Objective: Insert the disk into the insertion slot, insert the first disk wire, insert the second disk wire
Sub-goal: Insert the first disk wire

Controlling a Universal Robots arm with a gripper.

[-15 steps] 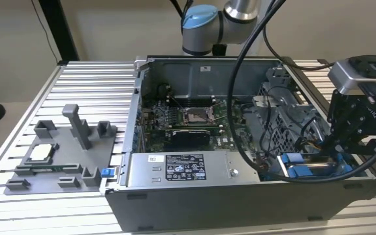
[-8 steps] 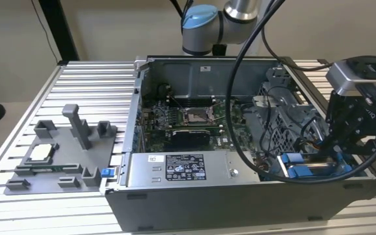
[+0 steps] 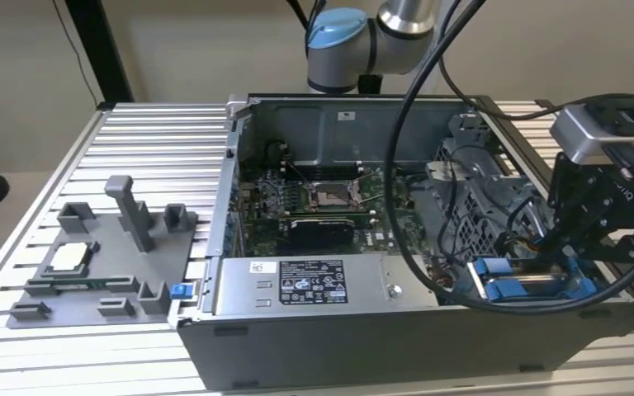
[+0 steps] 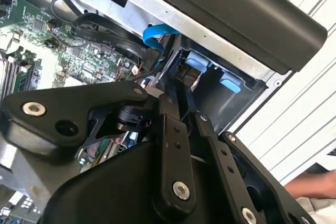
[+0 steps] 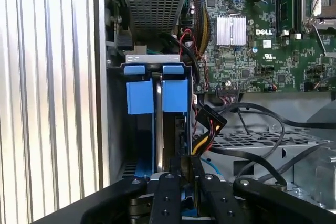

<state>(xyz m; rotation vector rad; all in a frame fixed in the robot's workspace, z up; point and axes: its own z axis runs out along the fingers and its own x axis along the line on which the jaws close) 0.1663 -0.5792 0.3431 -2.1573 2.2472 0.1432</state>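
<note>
The disk (image 3: 537, 285) stands on edge in its bright blue frame at the insertion slot (image 3: 474, 285), in the case's near corner on the exterior view's right. My gripper (image 3: 573, 260) hangs right over it. In the first wrist view the black fingers (image 5: 168, 184) stand close together, and the gripper (image 5: 182, 163) is over the bay beside two blue tabs (image 5: 173, 95). In the second wrist view the gripper (image 4: 182, 85) reaches into the grey slot (image 4: 220, 103), shut on the dark edge of the disk. A yellow, red and black wire bundle (image 5: 210, 121) lies beside the slot.
A grey power-supply box (image 3: 306, 285) lies along the case front, with the motherboard (image 3: 317, 198) behind it. A perforated metal cage (image 3: 482, 190) stands close to the slot. Black cables (image 5: 252, 114) loop nearby. A grey fixture (image 3: 108, 256) sits on the table. A hand (image 4: 315, 187) rests outside the case.
</note>
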